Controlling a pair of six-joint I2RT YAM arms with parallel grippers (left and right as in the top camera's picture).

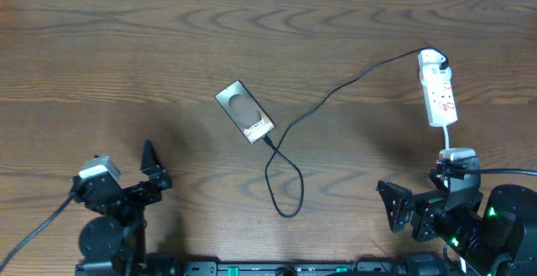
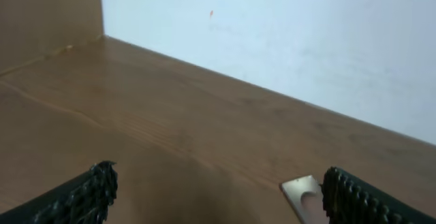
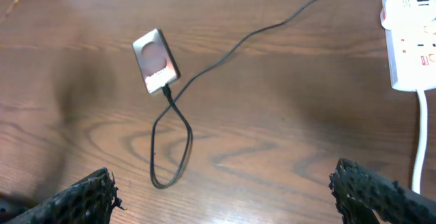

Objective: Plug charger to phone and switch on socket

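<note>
— How did the right gripper (image 3: 223,173) stand?

— Spread wide, jaws far apart, nothing between them. It hung at the near side of the table (image 3: 286,135) and touched none of the things.

— And the left gripper (image 2: 219,178)?

— The same: released, with its fingers (image 2: 88,197) at the edges of its own view and only bare wood between them. A corner of the phone (image 2: 303,193) showed just beside one finger in that view, though from overhead the two were well apart.

— Where did the phone lie?

— Flat on the table near the middle, at a slant. The oval mark faced up and the white lettering was at the end nearer the arms.

— The charger (image 3: 152,149)?

— Its black cable ran from the far end of the socket (image 3: 409,47) across the wood toward the phone. It made a loop on the near side before ending there. The connector (image 3: 167,93) sat right at the lettered end of the phone, touching it; whether it was fully seated I could not tell.

— And the socket?

— On the right side, lying lengthwise away from the arms, ahead of the right gripper and well apart from the phone. A white lead (image 3: 421,135) left its near end toward the right arm. The red switch marks were too small to read as on or off.
</note>
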